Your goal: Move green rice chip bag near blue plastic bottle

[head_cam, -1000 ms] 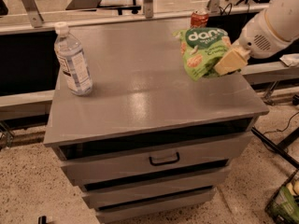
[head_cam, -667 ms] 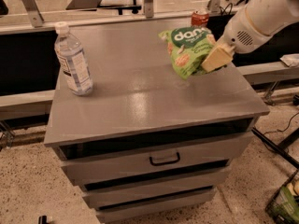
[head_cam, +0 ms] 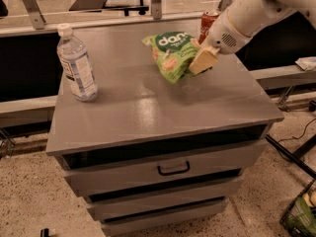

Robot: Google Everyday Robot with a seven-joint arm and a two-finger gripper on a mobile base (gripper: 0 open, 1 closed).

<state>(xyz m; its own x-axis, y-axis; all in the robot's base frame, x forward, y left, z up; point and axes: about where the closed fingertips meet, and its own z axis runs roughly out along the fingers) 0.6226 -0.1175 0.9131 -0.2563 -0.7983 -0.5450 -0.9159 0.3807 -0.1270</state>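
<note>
Grey cabinet top [head_cam: 148,110] over a stack of drawers fills my view, with a dark shelf and rails behind it. Right of centre over that top, the tan fingers [head_cam: 203,59] of my gripper [head_cam: 197,66] are clamped on the right edge of the green rice chip bag [head_cam: 170,49]. The bag hangs tilted, and from the shadow under it I judge it is just clear of the surface. Just behind the gripper stands a red soda can [head_cam: 208,20], close to the arm's white wrist [head_cam: 229,31]. The blue plastic bottle [head_cam: 76,65] stands upright at the far left of the top, well apart from the bag, with bare surface between them.

By my reckoning the pick is done and the carry is partway: the bag hangs over the right-centre of the top. What is left is to bring it leftward, set it down near the bottle without knocking it, and let go.
</note>
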